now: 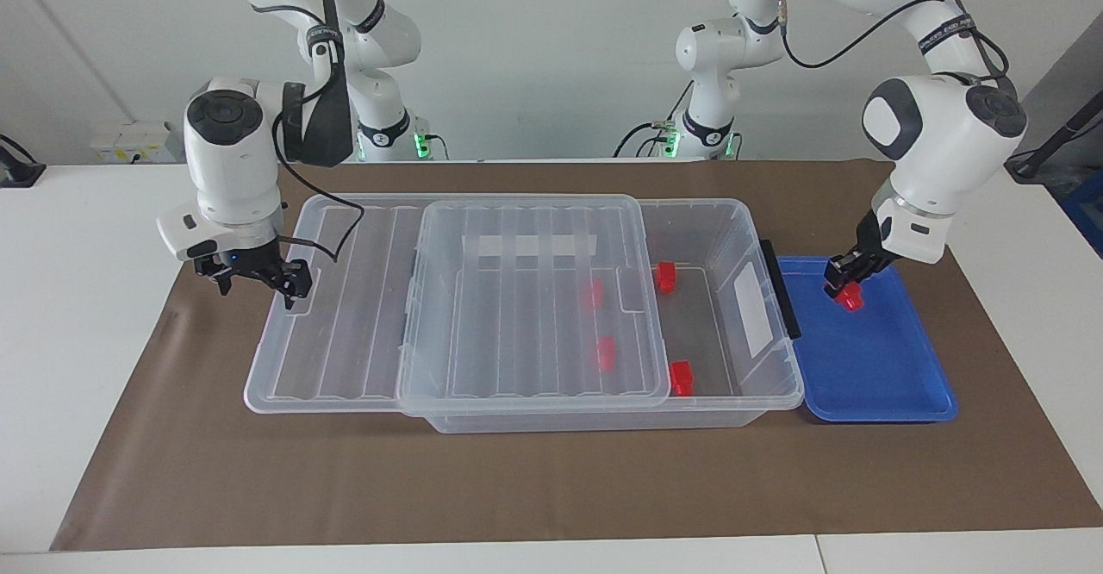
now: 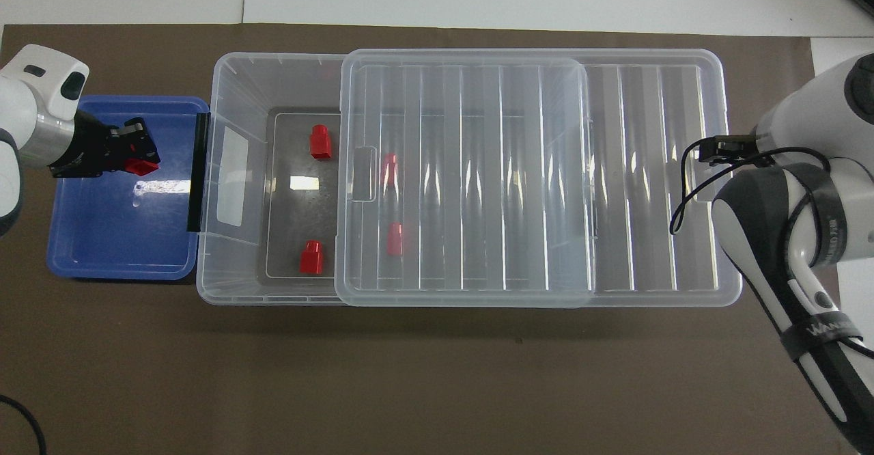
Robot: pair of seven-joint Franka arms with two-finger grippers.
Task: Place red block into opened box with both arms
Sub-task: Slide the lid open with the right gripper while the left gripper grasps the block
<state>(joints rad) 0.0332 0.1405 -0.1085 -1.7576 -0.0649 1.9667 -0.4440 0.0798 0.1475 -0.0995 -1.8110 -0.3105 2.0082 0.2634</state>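
My left gripper (image 1: 843, 285) is shut on a small red block (image 1: 852, 299) and holds it in the air over the blue tray (image 1: 879, 376); the overhead view shows the same gripper (image 2: 140, 154), block (image 2: 141, 166) and tray (image 2: 109, 236). The clear box (image 1: 603, 419) (image 2: 232, 72) stands beside the tray, its ribbed lid (image 1: 517, 298) (image 2: 478, 168) slid partway toward the right arm's end. Several red blocks lie inside: two in the uncovered part (image 1: 664, 275) (image 1: 682, 377), two under the lid. My right gripper (image 1: 256, 285) stands open at the lid's end rim, one fingertip (image 1: 289, 294) on it.
The box's black handle (image 1: 780, 290) faces the tray. Brown paper (image 1: 517, 488) covers the table under everything. In the overhead view my right arm's wrist (image 2: 785, 188) hides only part of its own gripper.
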